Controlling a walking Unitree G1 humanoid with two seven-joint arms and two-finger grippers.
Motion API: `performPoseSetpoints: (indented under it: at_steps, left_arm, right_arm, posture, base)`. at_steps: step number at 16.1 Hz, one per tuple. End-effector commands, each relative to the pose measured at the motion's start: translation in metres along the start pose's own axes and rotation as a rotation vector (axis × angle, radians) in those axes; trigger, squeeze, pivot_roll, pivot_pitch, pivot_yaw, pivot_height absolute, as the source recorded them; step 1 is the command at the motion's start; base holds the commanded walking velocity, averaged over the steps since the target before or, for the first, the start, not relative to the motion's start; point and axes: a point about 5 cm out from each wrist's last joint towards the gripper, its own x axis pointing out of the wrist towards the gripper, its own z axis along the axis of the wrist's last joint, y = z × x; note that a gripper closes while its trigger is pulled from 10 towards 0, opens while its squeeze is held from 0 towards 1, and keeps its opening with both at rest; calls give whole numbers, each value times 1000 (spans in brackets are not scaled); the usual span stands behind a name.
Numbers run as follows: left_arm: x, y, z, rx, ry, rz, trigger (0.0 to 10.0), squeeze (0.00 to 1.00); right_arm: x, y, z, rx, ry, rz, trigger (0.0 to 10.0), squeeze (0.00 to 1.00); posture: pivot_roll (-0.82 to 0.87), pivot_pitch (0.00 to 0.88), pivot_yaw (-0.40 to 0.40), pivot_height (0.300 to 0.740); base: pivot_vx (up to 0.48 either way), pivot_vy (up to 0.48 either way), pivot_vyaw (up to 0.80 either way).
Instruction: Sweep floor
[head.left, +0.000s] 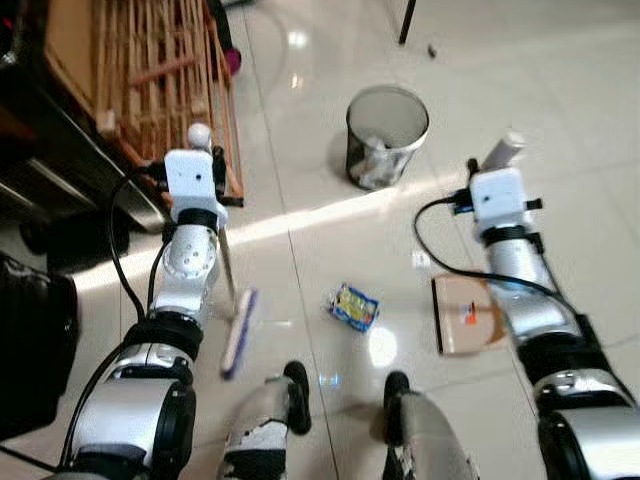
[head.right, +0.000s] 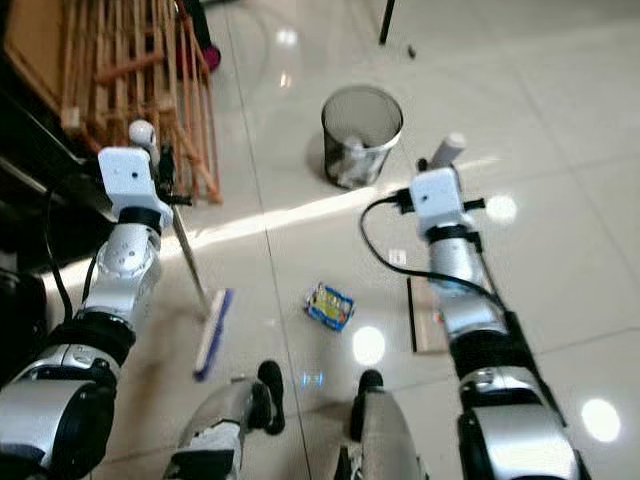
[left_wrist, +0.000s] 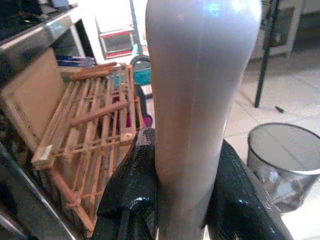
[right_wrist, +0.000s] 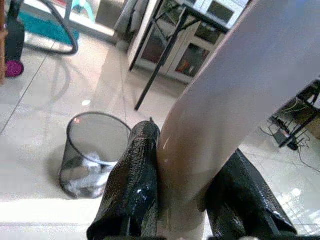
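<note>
While the left tool (left_wrist: 182, 200) is clamped on the broom handle (left_wrist: 195, 100) and the right tool (right_wrist: 182, 200) on the dustpan handle (right_wrist: 225, 100), a crumpled wrapper (head.left: 353, 306) lies on the floor between broom head (head.left: 238, 330) and dustpan (head.left: 467, 314). A hasty stroke could flick it past the pan, probably toward the mesh bin (head.left: 385, 135) or the robot's feet.
</note>
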Motion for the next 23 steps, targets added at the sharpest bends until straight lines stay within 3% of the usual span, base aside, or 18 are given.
performPoseSetpoints:
  at_steps: [1,3,8,11,16,23]
  left_arm:
    - [-6,-6,-4,3,-11,-34,10000,0]
    - [-6,-19,-2,-19,-33,-62,10000,0]
    - [-8,-38,2,-103,-66,-102,10000,0]
    - [-9,-43,6,-127,-93,-109,10000,0]
    - [1,-50,16,-165,-107,-126,10000,0]
    - [3,-82,38,-440,-155,-253,10000,0]
  right_arm:
    - [-10,14,-6,25,11,14,10000,0]
    - [-19,29,-5,79,-1,-1,10000,0]
    - [-30,39,10,245,-50,-101,10000,0]
    - [-39,42,17,265,-79,-101,10000,0]
    - [-38,45,10,242,-28,-80,10000,0]
    - [-45,65,12,320,24,-33,10000,0]
  posture:
    - [111,456,76,740]
    - [110,454,77,740]
    - [73,409,71,740]
    - [58,382,69,740]
    - [81,395,68,740]
    - [87,360,82,740]
  base:
    - [0,0,0]
    - [0,0,0]
    - [0,0,0]
    - [0,0,0]
    - [0,0,0]
    - [0,0,0]
